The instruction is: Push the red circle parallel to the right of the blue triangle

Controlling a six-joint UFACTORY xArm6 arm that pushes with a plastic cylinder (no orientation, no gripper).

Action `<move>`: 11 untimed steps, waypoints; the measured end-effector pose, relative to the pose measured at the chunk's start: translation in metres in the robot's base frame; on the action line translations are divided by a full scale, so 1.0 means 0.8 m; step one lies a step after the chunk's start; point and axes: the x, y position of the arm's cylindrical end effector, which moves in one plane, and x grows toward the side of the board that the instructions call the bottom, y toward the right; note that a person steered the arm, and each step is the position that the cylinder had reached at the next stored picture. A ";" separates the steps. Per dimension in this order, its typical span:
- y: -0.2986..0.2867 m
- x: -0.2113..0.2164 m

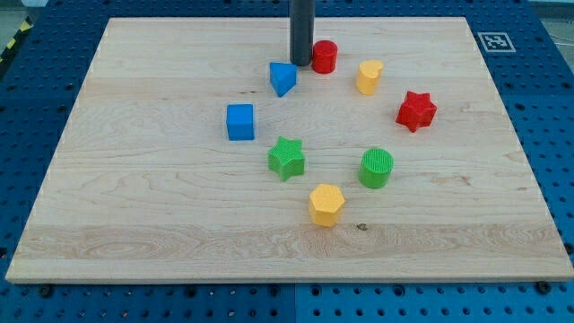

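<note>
My tip [300, 64] is sitting on the board [134, 224] in the narrow gap between the blue triangle [282, 78] and the red circle [324, 56]. No claw on this rig, just a bare rod, so nothing is clenching or holding anything.

The red circle is lying just to the view's right of the tip, about touching it, and slightly toward the view's top. The triangle is just left of the tip, a bit lower.

Key relation: the circle is already on the triangle's right side but sitting a little higher. I'm judging the remaining move as a small nudge toward the view's bottom, which means getting the tip above the circle first. Risk: clipping the triangle while repositioning.
</note>
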 end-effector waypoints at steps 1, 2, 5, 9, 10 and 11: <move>-0.017 -0.021; -0.021 -0.057; 0.020 -0.071; 0.032 -0.006; 0.032 0.029; 0.032 0.056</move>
